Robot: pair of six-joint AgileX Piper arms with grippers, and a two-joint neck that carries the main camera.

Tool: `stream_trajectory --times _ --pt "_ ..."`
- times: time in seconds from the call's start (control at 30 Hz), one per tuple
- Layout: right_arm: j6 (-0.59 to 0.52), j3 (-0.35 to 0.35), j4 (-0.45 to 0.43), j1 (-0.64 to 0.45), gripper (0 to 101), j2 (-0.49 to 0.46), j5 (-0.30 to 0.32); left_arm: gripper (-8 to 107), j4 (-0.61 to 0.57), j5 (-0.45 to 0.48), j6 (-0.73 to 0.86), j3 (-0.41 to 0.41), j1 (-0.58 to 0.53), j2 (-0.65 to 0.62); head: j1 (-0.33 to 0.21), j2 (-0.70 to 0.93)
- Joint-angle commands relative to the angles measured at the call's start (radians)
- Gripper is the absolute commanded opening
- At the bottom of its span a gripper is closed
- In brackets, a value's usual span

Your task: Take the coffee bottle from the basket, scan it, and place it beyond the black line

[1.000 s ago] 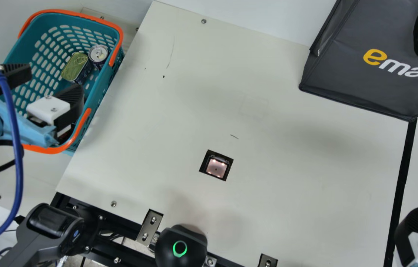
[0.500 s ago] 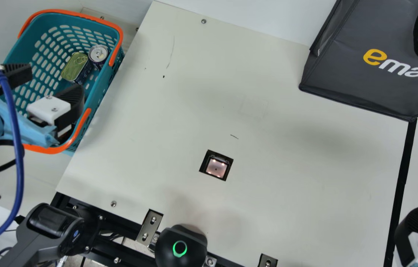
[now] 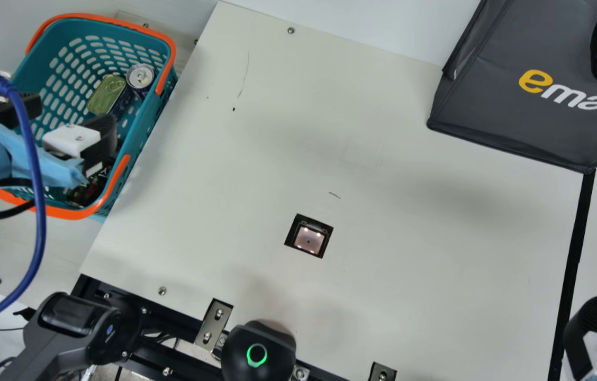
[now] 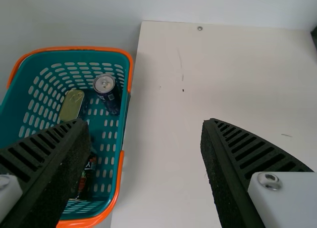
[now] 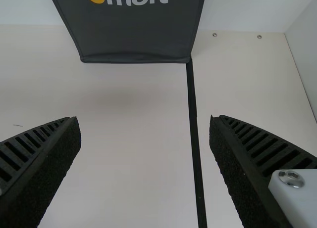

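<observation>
The basket (image 3: 142, 138) is teal with orange handles (image 3: 73, 214); the bag (image 3: 515, 121) is charcoal grey

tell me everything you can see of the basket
The basket is teal and looks like plastic, with rounded corners and rows of slots through its walls and floor. Orange handles lie folded down along its rim. It sits upright and open-topped at the main view's left, beside the cream board. Inside are a tin, a drink can and a dark bottle. I can't tell whether the left gripper touches it.

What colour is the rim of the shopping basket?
The basket's rim is teal, seen best in the main view.
</observation>
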Motion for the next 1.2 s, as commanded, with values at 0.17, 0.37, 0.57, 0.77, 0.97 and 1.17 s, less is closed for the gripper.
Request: stream_trajectory --times 0.17,0.37,0.57,0.77,0.97,1.17 --pt "0.000 0.000 0.000 0.000 91 0.000 0.000 90 -0.051 -0.043 0.078 0.023 0.124 0.015 -0.027 0.002" --pt "0.000 0.000 0.000 0.000 91 0.000 0.000 90 -0.114 -0.085 0.181 0.057 0.259 0.036 -0.027 0.002" --pt "0.000 0.000 0.000 0.000 91 0.000 0.000 90 -0.192 -0.121 0.307 0.085 0.403 0.067 -0.027 0.002" --pt "0.000 0.000 0.000 0.000 91 0.000 0.000 90 -0.276 -0.143 0.445 0.093 0.547 0.114 -0.027 0.002" --pt "0.000 0.000 0.000 0.000 91 0.000 0.000 90 -0.350 -0.148 0.574 0.087 0.662 0.161 -0.027 0.002" --pt "0.000 0.000 0.000 0.000 91 0.000 0.001 90 -0.400 -0.143 0.689 0.093 0.740 0.199 -0.027 0.002"
